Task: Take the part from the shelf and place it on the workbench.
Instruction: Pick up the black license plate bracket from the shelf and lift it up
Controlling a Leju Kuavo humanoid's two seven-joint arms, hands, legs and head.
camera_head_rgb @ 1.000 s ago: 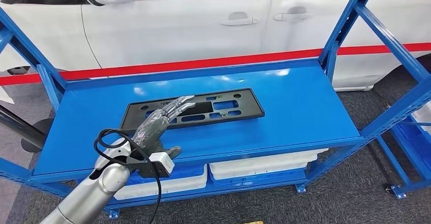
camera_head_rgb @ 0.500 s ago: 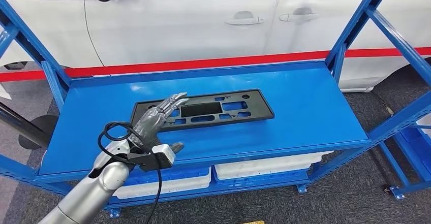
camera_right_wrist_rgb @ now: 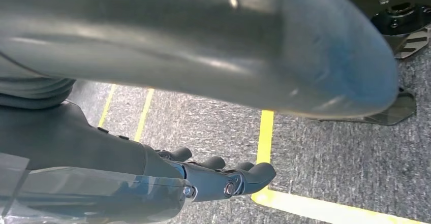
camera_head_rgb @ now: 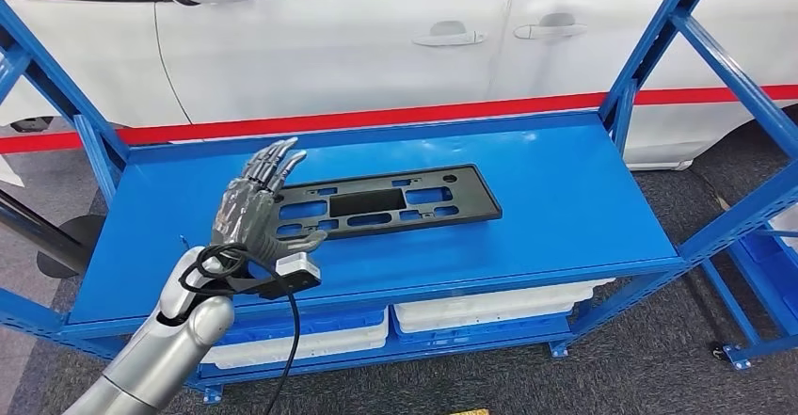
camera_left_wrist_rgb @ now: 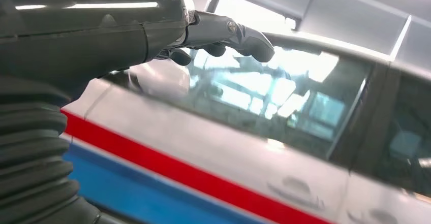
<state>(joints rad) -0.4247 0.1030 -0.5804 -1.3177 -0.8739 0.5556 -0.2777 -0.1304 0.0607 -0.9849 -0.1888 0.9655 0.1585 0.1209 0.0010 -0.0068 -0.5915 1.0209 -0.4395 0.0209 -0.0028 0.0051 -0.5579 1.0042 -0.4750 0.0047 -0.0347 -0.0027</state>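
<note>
On the glossy blue shelf (camera_head_rgb: 565,199), a flat slotted black part (camera_head_rgb: 395,203)

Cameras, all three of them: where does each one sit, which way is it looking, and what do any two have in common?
Head view: high on the body, looking down at the blue shelf and black part; left hand raised, fingers spread.
Left wrist view: behind the left hand, facing the white car.
Right wrist view: on the hanging arm, facing the grey floor; right hand empty.
Shared: head and left wrist views both show the car and left hand.
</note>
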